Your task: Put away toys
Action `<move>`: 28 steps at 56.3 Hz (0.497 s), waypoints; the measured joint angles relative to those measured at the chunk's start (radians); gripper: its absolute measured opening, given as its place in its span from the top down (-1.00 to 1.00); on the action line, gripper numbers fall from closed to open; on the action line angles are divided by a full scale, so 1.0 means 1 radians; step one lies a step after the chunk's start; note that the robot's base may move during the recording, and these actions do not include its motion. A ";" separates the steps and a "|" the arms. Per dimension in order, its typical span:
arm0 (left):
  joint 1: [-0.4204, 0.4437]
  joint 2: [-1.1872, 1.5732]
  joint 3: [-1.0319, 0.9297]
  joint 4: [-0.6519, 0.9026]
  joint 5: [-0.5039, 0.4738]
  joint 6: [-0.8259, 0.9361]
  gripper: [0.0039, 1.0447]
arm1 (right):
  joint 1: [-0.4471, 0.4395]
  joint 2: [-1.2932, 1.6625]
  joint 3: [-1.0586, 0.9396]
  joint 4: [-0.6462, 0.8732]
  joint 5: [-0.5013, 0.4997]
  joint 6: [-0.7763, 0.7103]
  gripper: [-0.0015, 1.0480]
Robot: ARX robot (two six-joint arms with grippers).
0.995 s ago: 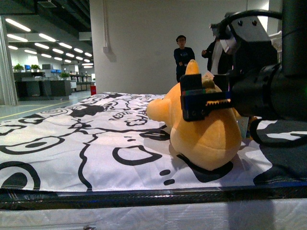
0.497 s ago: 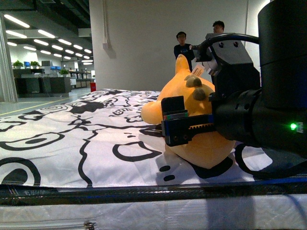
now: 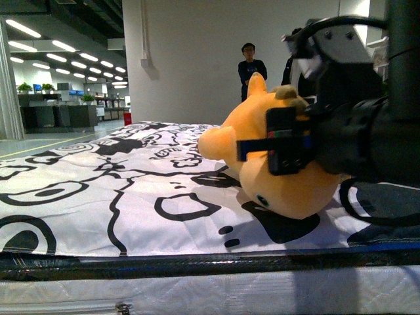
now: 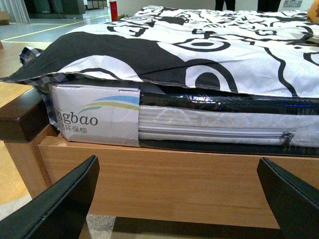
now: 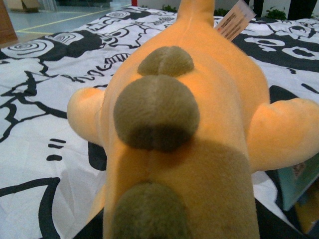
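**Clutching a plush animal near the bed's edge**

Slipping is looking like the main danger. The right claw (image 3: 286, 141) appears to be clenching the orange plush animal (image 3: 289, 193) across its soft, rounded back, and stuffing that yields under the fingers could be letting the toy slide free as the arm is moving. The head is hanging downward, with its small dark eye close to the black-and-white patterned sheet (image 3: 98, 197). It seems to be touching or just grazing the fabric, so dragging could be bunching the sheet or twisting the toy out of the grasp. The paper tag (image 5: 234, 20) at the far end is sticking up loose and could be catching on something.

The toy is lying on the bed's right side, near the front edge, directly under and between the right claw's fingers. The wrist camera is looking straight along its bumpy back.

The left claw (image 4: 177, 199) is hanging released and empty, fingers spread wide, low beside the wooden bed frame (image 4: 164, 164) and well apart from the toy.
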 joint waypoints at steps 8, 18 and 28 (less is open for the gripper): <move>0.000 0.000 0.000 0.000 0.000 0.000 -0.88 | -0.067 -0.126 -0.049 -0.036 -0.056 0.050 0.62; 0.000 0.000 0.000 0.000 0.000 0.000 -0.88 | -0.178 -0.333 -0.129 -0.093 -0.169 0.124 0.83; 0.000 0.000 0.000 0.000 0.000 0.000 -0.88 | -0.309 -0.565 -0.242 -0.151 -0.313 0.198 0.85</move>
